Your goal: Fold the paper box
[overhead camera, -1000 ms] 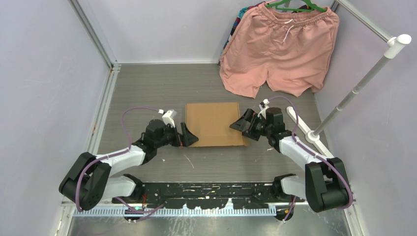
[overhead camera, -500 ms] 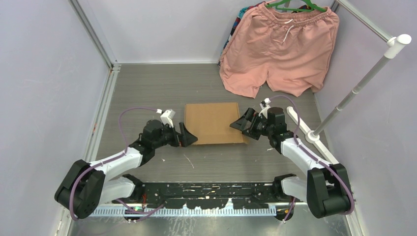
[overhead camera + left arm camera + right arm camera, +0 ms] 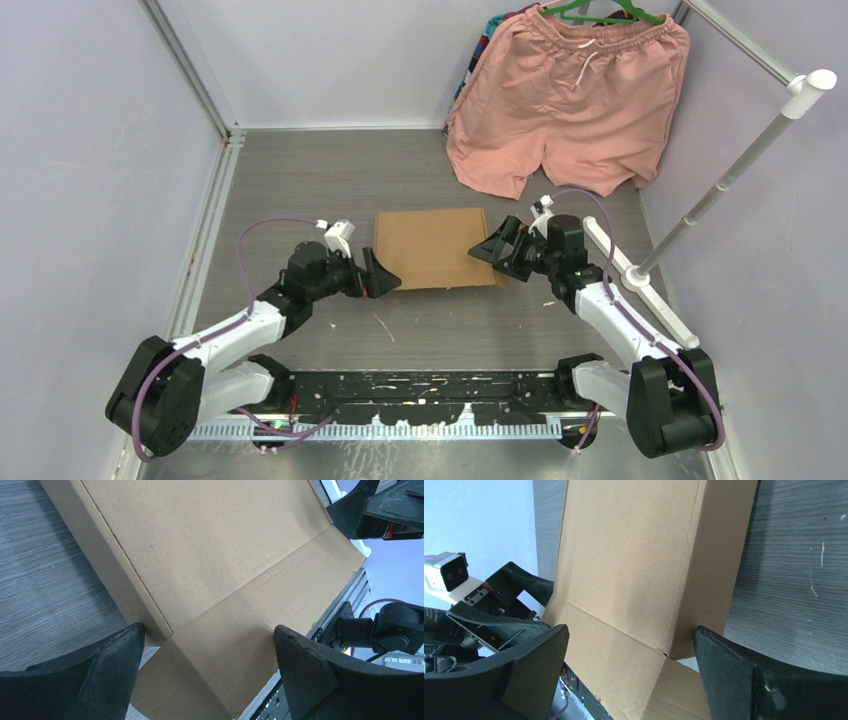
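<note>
Overhead view: bright, even, diffuse light from above. The paper box (image 3: 435, 248) throws only a thin soft shadow on the surface (image 3: 330, 180) along its near edge. Focus is sharp throughout. Left wrist view: the box face is crisp and its side wall is shaded darker, with a soft shadow band on the surface beside that wall. The left hand (image 3: 208, 632) in front of the box reads near-black, detail lost. Right wrist view: likewise for the right hand (image 3: 631, 629). Background beyond the box is washed out to pale blue.
</note>
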You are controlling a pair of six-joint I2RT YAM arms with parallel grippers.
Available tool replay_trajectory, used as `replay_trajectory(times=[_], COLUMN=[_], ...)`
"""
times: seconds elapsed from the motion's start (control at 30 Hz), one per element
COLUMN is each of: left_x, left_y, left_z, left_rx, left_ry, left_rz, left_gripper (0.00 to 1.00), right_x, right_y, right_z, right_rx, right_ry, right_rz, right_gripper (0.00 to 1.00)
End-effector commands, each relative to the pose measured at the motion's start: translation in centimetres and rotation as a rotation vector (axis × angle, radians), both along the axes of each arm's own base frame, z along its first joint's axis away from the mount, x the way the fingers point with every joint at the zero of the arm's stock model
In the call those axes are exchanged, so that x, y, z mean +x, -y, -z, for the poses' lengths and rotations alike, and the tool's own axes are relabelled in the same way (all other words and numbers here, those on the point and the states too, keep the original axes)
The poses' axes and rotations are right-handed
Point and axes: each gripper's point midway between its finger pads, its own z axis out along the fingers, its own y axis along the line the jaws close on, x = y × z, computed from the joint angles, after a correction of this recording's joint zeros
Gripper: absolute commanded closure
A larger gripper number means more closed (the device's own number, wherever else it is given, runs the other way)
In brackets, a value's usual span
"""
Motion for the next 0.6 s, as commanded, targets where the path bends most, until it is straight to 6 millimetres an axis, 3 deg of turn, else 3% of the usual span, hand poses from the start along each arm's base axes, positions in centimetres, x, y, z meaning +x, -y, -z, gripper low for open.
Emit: replay_trajectory(times=[0.0, 0.57], left_x=[0.5, -0.1], left_y=[1.3, 1.6], left_z=[-4.3, -7.7], left_rx=[-0.073, -0.094], left_ry=[0.091, 0.092], left_rz=[0.055, 0.082], left_gripper=[0.0, 0.0], right_x=[0.2, -0.1], right_y=[-1.1, -1.2], right_z=[-3.9, -5.7], right_rx=[0.056, 0.073], right_ry=[0.081, 0.089], right_rz=[-0.05, -0.058], right_gripper=[0.0, 0.0])
